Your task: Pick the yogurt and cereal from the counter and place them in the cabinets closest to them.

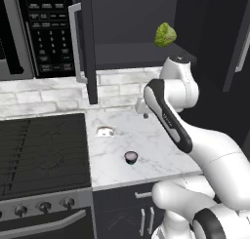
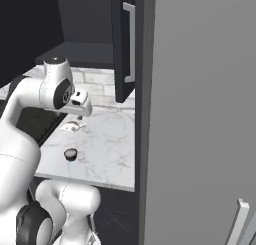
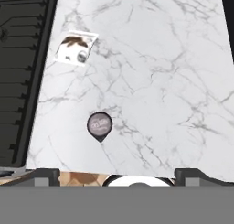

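Open matte black wall cabinet held one green leafy item. One small dark purple yogurt cup sat on white marble counter. Gripper finger spread: wide open.

We see flat, even rendered light, bright white counter without glare, dim black cabinets swallowing detail, a small soft shadow under the yogurt, slightly soft, low-resolution edges throughout

A black stove sits below a microwave; a flat white lump lies just beside the stove. A green leafy thing sits higher up.
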